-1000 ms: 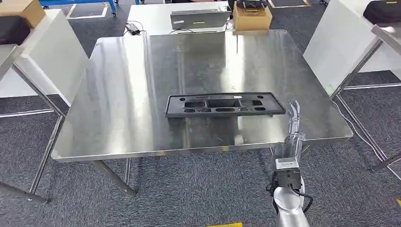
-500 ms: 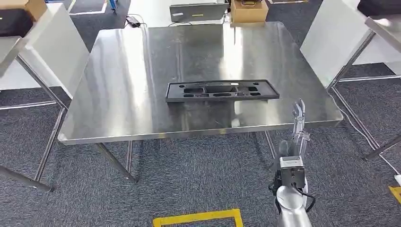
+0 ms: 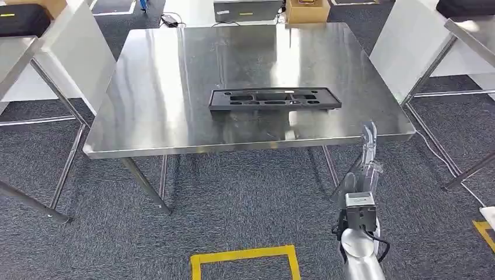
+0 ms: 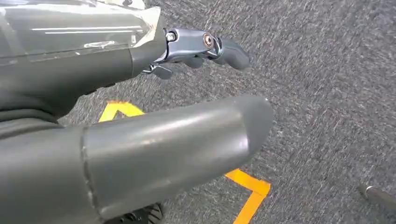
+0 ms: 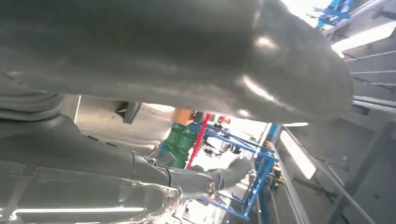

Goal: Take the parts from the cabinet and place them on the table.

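Lies flat mid-table (image 3: 146, 87) as a long black plastic part (image 3: 274, 98), probably light, stiff and slick, best gripped along an edge; right hand (image 3: 366, 153) and left hand (image 4: 140, 93) empty, fingers apart.

Bare steel table (image 3: 152, 111) around the black part (image 3: 274, 98) (sole obstacle), white panels (image 3: 408, 41) flanking

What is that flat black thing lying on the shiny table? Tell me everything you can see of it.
The black part is a long, flat, rectangular panel, matte and plastic-looking, with a raised rim and several oblong cut-outs along its length. It lies flat on the steel table, a little toward the near edge, its long side parallel to that edge. Its reflection shows in the metal just before it. Nothing else touches it; the right hand hangs off the table's near edge, apart from it.
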{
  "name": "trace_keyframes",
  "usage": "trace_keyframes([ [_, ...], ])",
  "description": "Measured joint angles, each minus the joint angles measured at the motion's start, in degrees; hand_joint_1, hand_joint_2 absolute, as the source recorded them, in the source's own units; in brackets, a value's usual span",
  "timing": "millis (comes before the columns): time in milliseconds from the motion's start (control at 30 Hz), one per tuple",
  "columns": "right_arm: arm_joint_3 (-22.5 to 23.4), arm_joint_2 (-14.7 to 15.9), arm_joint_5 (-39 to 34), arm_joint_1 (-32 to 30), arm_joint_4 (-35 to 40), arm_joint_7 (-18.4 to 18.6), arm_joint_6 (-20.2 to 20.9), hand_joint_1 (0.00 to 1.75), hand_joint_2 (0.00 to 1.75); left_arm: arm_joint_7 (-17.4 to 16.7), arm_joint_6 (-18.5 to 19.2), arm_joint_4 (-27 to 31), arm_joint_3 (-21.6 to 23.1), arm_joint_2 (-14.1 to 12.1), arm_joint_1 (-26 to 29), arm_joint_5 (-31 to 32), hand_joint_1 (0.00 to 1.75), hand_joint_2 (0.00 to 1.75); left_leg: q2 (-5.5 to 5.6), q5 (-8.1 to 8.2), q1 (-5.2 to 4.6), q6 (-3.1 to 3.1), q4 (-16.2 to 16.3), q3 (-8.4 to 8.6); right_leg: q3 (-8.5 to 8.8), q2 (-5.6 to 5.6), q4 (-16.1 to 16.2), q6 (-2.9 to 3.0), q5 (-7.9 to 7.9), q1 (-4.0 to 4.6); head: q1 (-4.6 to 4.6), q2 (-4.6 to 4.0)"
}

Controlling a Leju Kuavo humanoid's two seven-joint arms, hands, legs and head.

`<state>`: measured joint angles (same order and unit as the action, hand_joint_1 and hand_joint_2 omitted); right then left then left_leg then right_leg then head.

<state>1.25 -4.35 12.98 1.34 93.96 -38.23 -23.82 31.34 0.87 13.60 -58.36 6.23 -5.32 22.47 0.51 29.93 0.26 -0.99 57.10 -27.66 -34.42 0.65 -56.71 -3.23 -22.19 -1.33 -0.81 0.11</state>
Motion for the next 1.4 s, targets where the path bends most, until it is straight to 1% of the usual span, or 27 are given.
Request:
trace_keyframes([
  [33, 0.0, 0.0, -0.07, -0.06, 0.0, 0.0, -0.02, 0.0, 0.0, 0.0, 0.0, 0.0, 0.0, 0.02, 0.01, 0.0, 0.0, 0.0, -0.12, -0.9, -0.04, -1.01, -0.5, -0.91, -0.4, -0.05, 0.2, -0.78, 0.59, 0.36, 0.0, 0.0],
  [67, 0.04, 0.11, -0.11, 0.05, -0.02, -0.04, 0.0, 0.0, 0.0, 0.02, 0.0, 0.0, 0.0, 0.13, -0.08, 0.0, 0.0, 0.0, -0.54, -1.76, 0.18, -1.72, -0.72, -1.4, -0.96, -0.12, -0.74, -0.5, -0.46, 0.05, 0.04, 0.0],
  [133, 0.04, 0.22, -0.37, 0.03, -0.02, -0.04, 0.0, 0.0, 0.0, 0.04, 0.02, 0.0, 0.0, 0.09, -0.25, 0.15, 0.0, 0.0, -0.61, -3.16, -0.07, -2.72, -0.71, -3.16, -4.1, -0.25, -7.36, 1.14, -6.96, 0.11, -0.2, 0.0],
  [200, 0.11, 0.37, -0.59, -0.04, -0.11, -0.07, -0.02, 0.0, 0.0, 0.04, 0.02, 0.0, -0.02, 0.07, -0.24, 0.22, 0.0, 0.0, -0.69, -4.59, -0.27, -2.81, -0.67, -5.07, -6.17, -0.33, -16.08, 1.38, -11.24, 0.13, -0.22, 0.0],
  [233, 0.11, 0.44, -0.57, -0.25, -0.13, -0.09, -0.02, 0.0, 0.0, 0.04, 0.11, 0.0, -0.02, 0.07, -0.24, 0.24, 0.0, 0.0, -0.74, -5.29, -0.38, -2.8, -0.64, -5.87, -6.06, -0.35, -18.28, 0.85, -11.26, 0.14, -0.26, 0.0],
  [300, -0.04, 0.44, 2.66, -0.76, -0.79, 3.08, 2.86, 0.0, 0.0, 0.07, 0.26, 0.0, 0.0, 0.13, -0.24, 0.42, 0.0, 0.0, -0.68, -6.78, -0.74, -2.68, -0.52, -7.54, -1.97, -0.38, -15.33, -0.64, -8.1, 0.26, -0.31, 0.0],
  [333, -0.52, 0.44, 7.92, -0.5, -4.51, 9.2, 7.57, 0.0, 0.0, 0.22, 0.28, 0.0, -0.02, 0.22, -0.22, 0.5, 0.0, 0.0, -0.73, -7.41, -0.81, -2.51, -0.52, -8.13, 1.62, -0.4, -10.83, -0.85, -6.56, 0.45, -0.26, 0.0],
  [367, -0.87, 0.5, 11.31, 0.12, -8.56, 15.16, 10.35, 0.0, 0.0, 0.39, 0.28, 0.0, -0.04, 0.22, -0.26, 0.65, 0.0, 0.0, -0.78, -7.98, -0.82, -2.29, -0.52, -8.54, 5.63, -0.41, -5.43, -0.35, -6.41, 0.64, -0.29, 0.0],
  [400, -0.96, 0.41, 12.9, 0.44, -12.39, 19.54, 10.82, 0.0, 0.0, 0.57, 0.35, 0.0, -0.04, 0.31, -0.48, 0.81, 0.0, 0.0, -0.83, -8.47, -0.99, -2.03, -0.45, -8.9, 9.03, -0.4, -0.04, 0.63, -8.14, 1.01, -0.26, 0.0],
  [433, -0.88, -0.17, 13.33, 1.31, -19.12, 22.95, 8.57, 0.0, 0.0, 0.76, 0.35, 0.0, -0.04, 0.42, -0.58, 0.89, 0.0, 0.0, -0.72, -9.21, -1.07, -1.74, -0.5, -9.15, 9.9, -0.38, 2.3, 0.93, -8.65, 1.47, -0.33, 0.0],
  [500, 0.11, -0.87, 14.91, 4.88, -36.98, 22.45, -1.09, 0.0, 0.0, 0.98, 0.35, 0.0, -0.28, 0.5, -0.54, 1.01, 0.0, 0.0, -0.74, -10.39, -0.81, -1.14, -0.87, -9.24, 8.75, -0.34, 1.95, 1.58, -8.1, 1.6, -0.11, 0.0],
  [533, 0.15, -1.03, 17.65, 5.57, -44.11, 26.09, -4.58, 0.0, 0.0, 1.09, 0.0, 0.0, -0.5, 0.48, -0.36, 0.85, 0.0, 0.0, -0.59, -10.9, -0.89, -0.72, -1.01, -9.49, 8.47, -0.19, 2.24, 2.03, -7.42, 1.16, -0.07, 0.0],
  [567, -0.48, -1.03, 21.59, 5.84, -49.84, 31.87, -5.95, 0.0, 0.0, 1.38, -0.93, 0.04, -1.13, 0.44, -0.3, 0.22, 0.0, 0.0, -0.33, -9.7, -0.44, -0.37, -0.25, -10.07, 8.25, 0.25, 2.27, 2.42, -6.7, -0.05, -0.04, 0.0],
  [633, -1.57, -1.07, 24.81, 5.66, -58.25, 41.63, -4.43, 0.0, 0.0, 1.33, -3.83, 0.04, -2.67, 0.63, 0.06, -1.6, 0.0, 0.0, -0.31, -2.05, -0.05, 0.35, 5.26, -11.86, 6.82, 0.54, 2.28, 3.67, -5.43, 0.27, 0.11, 0.0],
  [700, -1.53, -1.29, 24.54, 4.31, -65.52, 45.93, -2.9, 0.0, 0.0, 0.94, -5.71, 0.07, -4.31, 0.57, 0.11, -2.63, 0.0, 0.0, -0.32, 3.5, 0.26, 1.16, 14.23, -13.93, 5.62, 0.76, 2.1, 3.45, -4.18, 0.27, 0.11, 0.0],
  [733, -1.49, -1.29, 24.46, 3.5, -68.6, 48.01, -2.47, 0.0, 0.0, 0.55, -6.53, 0.07, -5.09, 0.55, 0.17, -2.99, 0.0, 0.0, -0.36, 3.64, 0.54, 1.46, 16.98, -14.07, 4.72, 0.92, 1.92, 3.2, -3.67, 0.24, 0.11, 0.0],
  [767, -1.4, -1.29, 24.15, 2.64, -70.85, 49.98, -1.88, 0.0, 0.0, 0.11, -7.25, 0.09, -5.83, 0.46, 0.21, -3.67, 0.0, 0.0, -0.37, 2.12, 0.96, 1.75, 17.49, -13.14, 3.79, 0.96, 1.57, 2.85, -3.21, 0.06, 0.09, 0.0],
  [833, -1.27, -1.09, 24.04, 1.4, -74.28, 51.19, -1.38, 0.0, 0.0, -1.13, -8.56, 0.11, -7.32, 0.44, 0.22, -4.87, 0.0, 0.0, -0.39, -1.43, 1.65, 2.36, 11.8, -7.66, 1.9, 0.98, 0.36, 2.33, -2.68, -0.45, 0.11, 0.0],
  [867, -1.2, -0.98, 24.06, 1.19, -75.51, 51.25, -1.38, 0.0, 0.0, -1.88, -9.22, 0.11, -7.93, 0.46, 0.2, -5.25, 0.0, 0.0, -0.37, -1.71, 2.07, 2.72, 6.52, -3.58, 0.92, 0.83, -0.46, 2.02, -2.49, -0.55, 0.11, 0.0],
  [900, -1.12, -0.85, 24.08, 1.16, -76.22, 51.19, -1.51, 0.0, 0.0, -2.68, -9.87, 0.09, -8.54, 0.68, 0.0, -5.61, 0.0, 0.0, -0.03, 0.76, 2.32, 3.07, 1.97, -0.67, 0.22, 0.59, -1.23, 1.65, -2.28, -0.35, 0.2, 0.0],
  [1000, -0.9, -0.85, 24.54, 1.34, -78.49, 50.25, -2.12, 0.0, 0.0, -4.3, -11.78, 0.11, -10.21, 0.72, -0.07, -6.14, 0.0, 0.0, 0.31, 0.66, 1.16, 1.21, 1.32, -1.12, -0.34, 0.27, -1.29, -0.12, -1.0, -0.14, -0.13, 0.0],
  [1067, -0.72, -0.72, 24.56, 1.23, -79.8, 49.57, -2.69, 0.0, 0.0, -5.18, -13.24, 0.11, -11.06, 0.98, 0.02, -6.4, 0.0, 0.0, -0.1, -1.17, 1.15, -0.75, 0.33, -2.33, -1.24, 0.14, -0.98, -1.16, -0.21, -0.08, -0.18, 0.0],
  [1167, -0.35, -0.59, 24.94, 1.88, -80.37, 48.9, -3.54, 0.0, 0.0, -5.77, -14.4, 0.11, -11.74, 1.22, 0.14, -6.27, 0.0, 0.0, -0.45, -3.5, 0.71, -1.89, 0.18, -5.01, -4.34, -0.13, -9.64, 0.84, -9.56, -0.3, -0.33, 0.0],
  [1233, -0.04, -0.46, 24.85, 2.69, -80.63, 48.37, -4.15, 0.0, 0.0, -5.79, -14.67, 0.11, -11.74, 1.36, 0.14, -5.46, 0.0, 0.0, -0.72, -5.1, 0.47, -1.97, 0.27, -7.07, -5.18, -0.25, -17.21, 0.35, -12.81, -0.2, -0.33, 0.0],
  [1267, 0.19, -0.33, 24.52, 3.03, -80.67, 47.87, -4.26, 0.0, 0.0, -5.79, -14.75, 0.11, -11.74, 1.42, 0.14, -5.07, 0.0, 0.0, -0.79, -5.94, 0.35, -1.88, 0.34, -7.73, -4.27, -0.31, -18.48, -0.39, -12.11, -0.16, -0.31, 0.0],
  [1333, 0.61, -0.22, 23.84, 3.59, -80.67, 47.1, -4.28, 0.0, 0.0, -5.79, -14.75, 0.11, -11.72, 1.53, 0.13, -4.81, 0.0, 0.0, -0.84, -7.51, 0.31, -1.57, 0.41, -9.77, 0.6, -0.36, -14.21, -1.7, -8.68, -0.14, -0.33, 0.0],
  [1400, 1.29, -0.24, 23.1, 4.1, -80.72, 46.32, -4.28, 0.0, 0.0, -5.86, -14.75, 0.11, -11.71, 1.53, 0.09, -4.55, 0.0, 0.0, -0.8, -8.97, 0.31, -1.05, 0.51, -11.04, 9.0, -0.42, -3.03, -1.1, -8.93, -0.14, -0.33, 0.0],
])
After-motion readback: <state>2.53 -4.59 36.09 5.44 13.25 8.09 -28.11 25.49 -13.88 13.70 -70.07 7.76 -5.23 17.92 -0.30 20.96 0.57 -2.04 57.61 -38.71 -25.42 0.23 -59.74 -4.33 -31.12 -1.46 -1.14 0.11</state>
